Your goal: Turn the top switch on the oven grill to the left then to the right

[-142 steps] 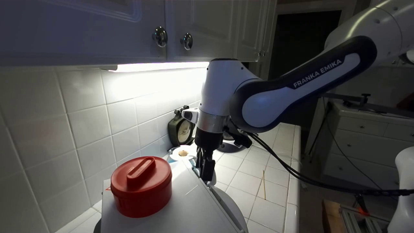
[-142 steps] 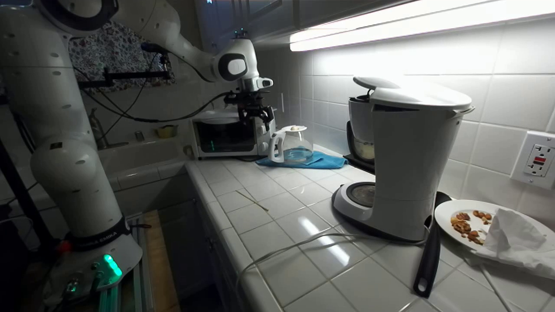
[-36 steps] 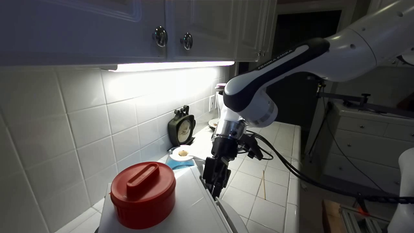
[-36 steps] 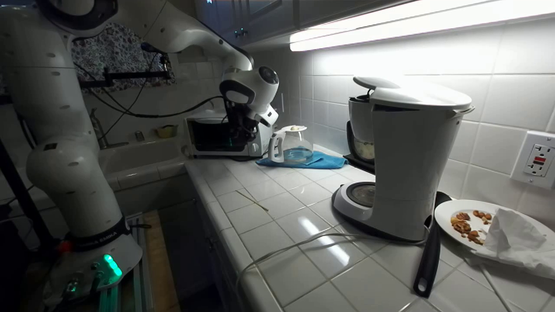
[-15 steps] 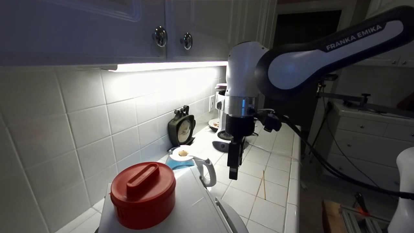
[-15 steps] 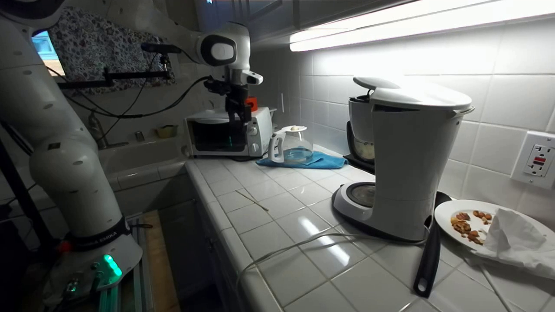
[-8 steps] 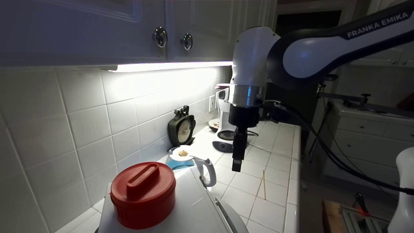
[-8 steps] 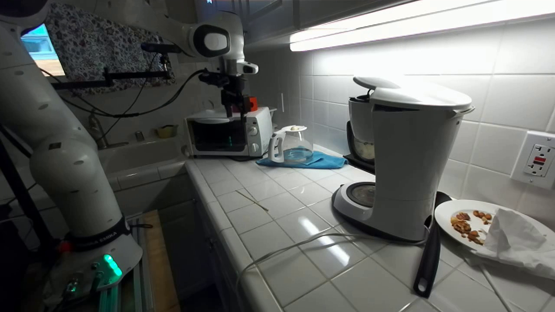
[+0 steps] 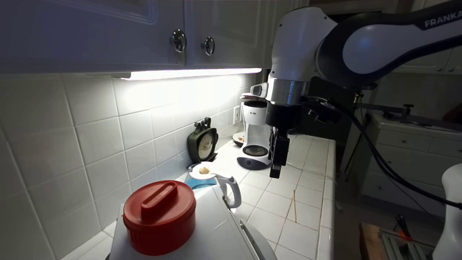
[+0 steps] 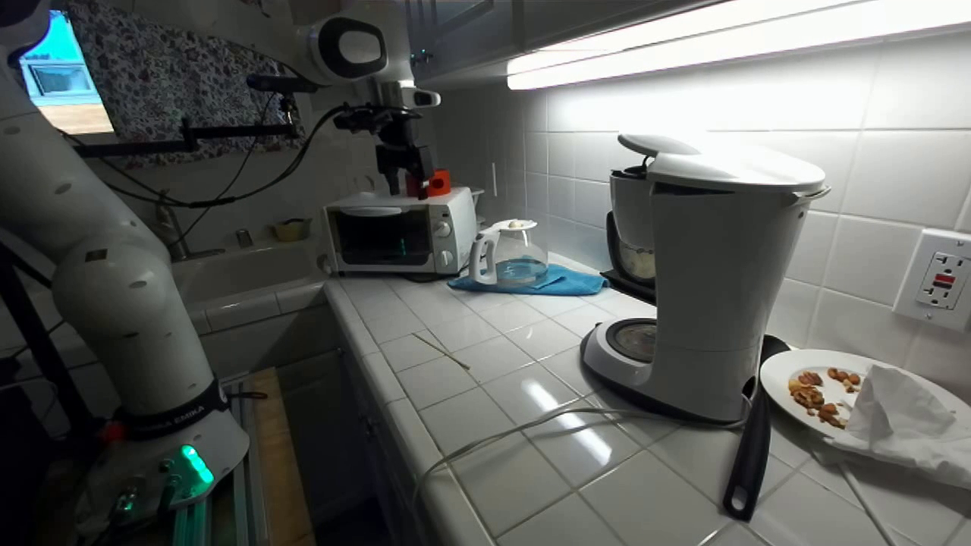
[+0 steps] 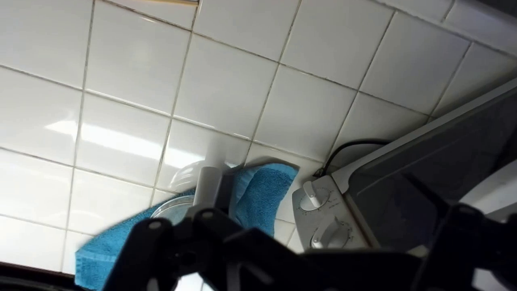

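Note:
The oven grill is a white toaster oven point(image 10: 383, 231) with a dark glass door, at the far end of the counter. Its white top point(image 9: 213, 231) carries a red ridged container point(image 9: 162, 220). The top switch point(image 10: 442, 228) is a round white knob above a lower knob point(image 10: 446, 258) on the front panel. In the wrist view the top switch point(image 11: 331, 236) is partly covered by the gripper body; the lower knob point(image 11: 312, 198) shows fully. My gripper point(image 10: 408, 189) is open and empty, apart from the switch, in front of and above the oven's top edge.
A glass carafe point(image 10: 522, 254) with a white handle stands on a blue towel point(image 10: 573, 282) beside the oven. A coffee maker point(image 10: 721, 303), a scale-like clock point(image 9: 203, 142) and a thin stick point(image 9: 294, 206) are on the counter. Cabinets point(image 9: 223, 32) hang above.
My gripper was at the oven's front panel 2.4 s ago, then moved up and away from it, now higher. Since 9.5 s ago the oven and red container have shifted slightly.

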